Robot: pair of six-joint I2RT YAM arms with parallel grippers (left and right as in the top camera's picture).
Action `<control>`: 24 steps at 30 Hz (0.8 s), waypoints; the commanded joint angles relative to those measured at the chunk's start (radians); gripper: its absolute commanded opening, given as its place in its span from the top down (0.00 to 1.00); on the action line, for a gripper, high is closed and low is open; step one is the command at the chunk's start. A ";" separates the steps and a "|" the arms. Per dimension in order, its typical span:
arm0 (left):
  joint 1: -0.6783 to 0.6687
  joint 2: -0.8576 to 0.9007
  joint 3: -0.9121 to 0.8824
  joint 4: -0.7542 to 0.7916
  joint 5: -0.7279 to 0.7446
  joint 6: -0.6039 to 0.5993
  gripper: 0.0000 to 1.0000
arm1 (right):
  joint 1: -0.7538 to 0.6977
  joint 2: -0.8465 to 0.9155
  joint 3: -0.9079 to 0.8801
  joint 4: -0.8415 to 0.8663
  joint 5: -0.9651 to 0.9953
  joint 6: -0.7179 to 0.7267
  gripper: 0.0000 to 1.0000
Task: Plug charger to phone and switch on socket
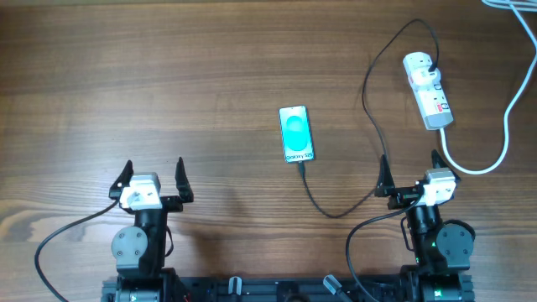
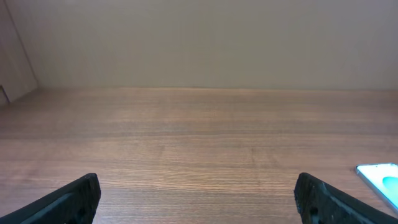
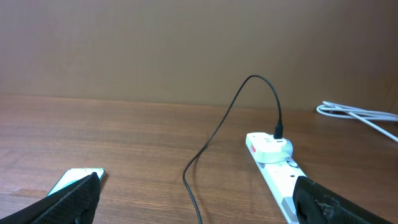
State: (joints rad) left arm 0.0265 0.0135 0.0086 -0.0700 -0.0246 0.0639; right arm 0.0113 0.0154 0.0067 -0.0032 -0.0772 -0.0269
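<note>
Here, my left gripper [image 1: 153,175] and right gripper [image 1: 410,170] gape empty; best pinch the charger [image 1: 336,216] squarely behind its tip.

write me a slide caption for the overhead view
Teal-screened rectangular smartphone centred, a thin black charger cable looping from the white elongated power strip toward its near end.

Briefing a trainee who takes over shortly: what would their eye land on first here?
The phone, its teal screen glowing mid-table. Next, the thin black charger looping from the phone's near end up to the white socket at the far right. Both the left hand and right hand sit open at the near edge.
</note>
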 commanded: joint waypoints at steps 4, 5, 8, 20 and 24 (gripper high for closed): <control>0.006 -0.011 -0.003 -0.007 0.007 0.008 0.00 | -0.005 -0.008 -0.001 0.003 0.010 0.008 0.00; 0.006 -0.011 -0.003 -0.006 0.000 -0.003 0.00 | -0.005 -0.008 -0.001 0.003 0.010 0.008 0.00; 0.006 -0.011 -0.003 -0.005 -0.022 -0.053 0.00 | -0.005 -0.008 -0.001 0.003 0.010 0.008 0.00; 0.006 -0.011 -0.003 -0.005 -0.023 -0.098 0.00 | -0.005 -0.008 -0.001 0.003 0.010 0.008 0.00; 0.006 -0.011 -0.003 -0.006 -0.017 -0.063 0.00 | -0.005 -0.008 -0.001 0.003 0.010 0.008 0.00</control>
State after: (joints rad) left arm 0.0265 0.0135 0.0086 -0.0708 -0.0299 -0.0097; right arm 0.0113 0.0154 0.0067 -0.0032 -0.0772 -0.0269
